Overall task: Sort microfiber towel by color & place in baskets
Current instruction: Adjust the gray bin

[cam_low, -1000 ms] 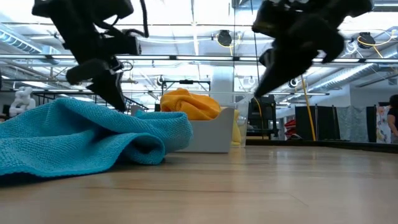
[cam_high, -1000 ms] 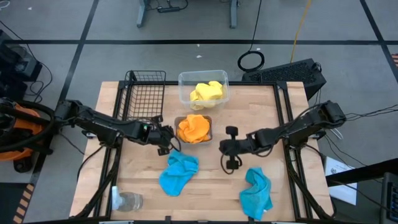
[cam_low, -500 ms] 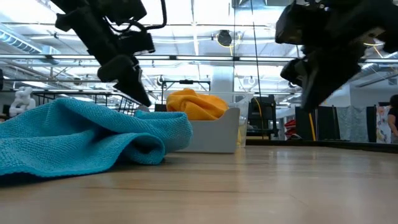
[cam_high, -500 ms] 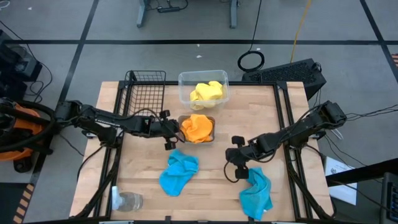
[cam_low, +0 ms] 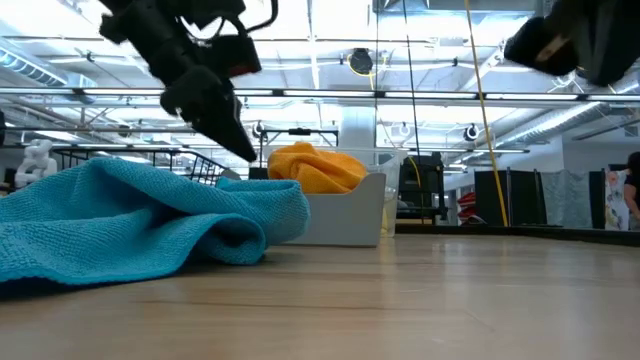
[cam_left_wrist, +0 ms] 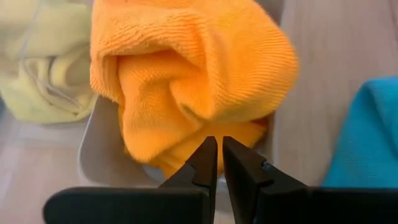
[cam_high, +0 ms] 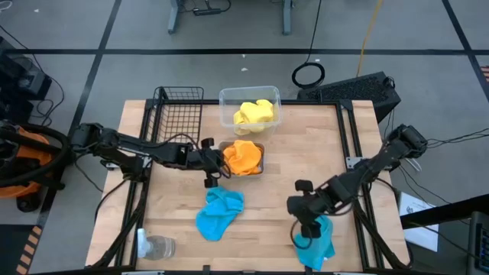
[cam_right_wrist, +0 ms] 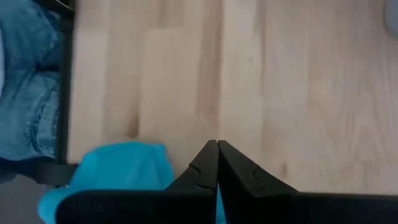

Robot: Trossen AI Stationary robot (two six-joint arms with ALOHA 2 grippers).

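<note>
My right end effector (cam_high: pixel 307 226), fingers pinched shut and empty, has swung away from the grey tray (cam_high: pixel 259 169) down onto the far blue towel (cam_high: pixel 317 243), while my left end effector (cam_high: pixel 213 162), nearly closed, hovers beside the tray's orange towel (cam_high: pixel 243 156).

Left arm: stretched toward the table's middle, left gripper (cam_high: pixel 215 162) closed.
Right arm: bent low near the front, right gripper (cam_high: pixel 309 229) closed.

Bright, even light throughout.
You get glare from the ceiling lamps above the orange towel (cam_low: pixel 305 165); the arms near it blur, and its shadows stay soft.
</note>
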